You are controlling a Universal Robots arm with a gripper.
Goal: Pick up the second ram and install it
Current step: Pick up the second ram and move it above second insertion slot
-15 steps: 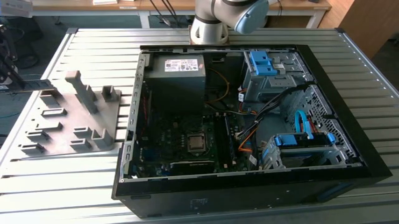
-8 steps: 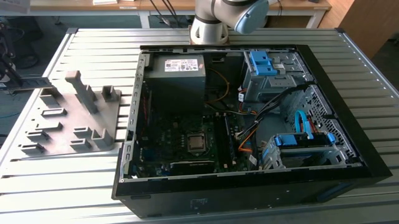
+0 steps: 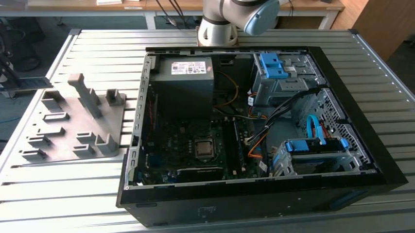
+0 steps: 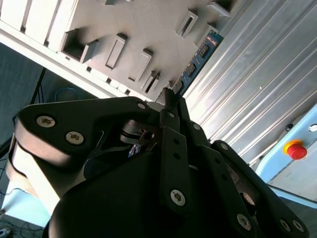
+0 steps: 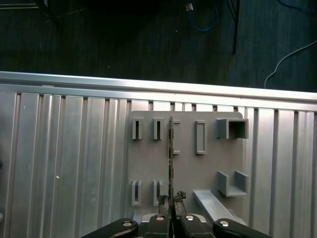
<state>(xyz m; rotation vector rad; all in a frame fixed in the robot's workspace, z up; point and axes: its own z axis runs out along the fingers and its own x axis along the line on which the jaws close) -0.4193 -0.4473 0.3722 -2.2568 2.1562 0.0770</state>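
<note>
My gripper (image 5: pixel 172 202) is shut on the second ram (image 5: pixel 171 158), which shows edge-on as a thin dark line running out from the fingertips. In the second wrist view the same ram (image 4: pixel 199 55) is a narrow blue board with dark chips, sticking out past the gripper (image 4: pixel 171 97). It hangs high above the grey slotted holder block (image 5: pixel 190 163), apart from it. The holder block (image 3: pixel 71 121) lies on the table at the exterior view's left. Beside it stands the open computer case (image 3: pixel 259 121), its motherboard (image 3: pixel 194 145) exposed.
The ribbed metal table (image 3: pixel 97 43) carries the holder and the case. The arm's base (image 3: pixel 217 29) stands behind the case. Inside the case are a power supply (image 3: pixel 184 85), blue drive brackets (image 3: pixel 272 65) and loose cables (image 3: pixel 272 121). A red stop button (image 4: pixel 295 148) is beyond the table.
</note>
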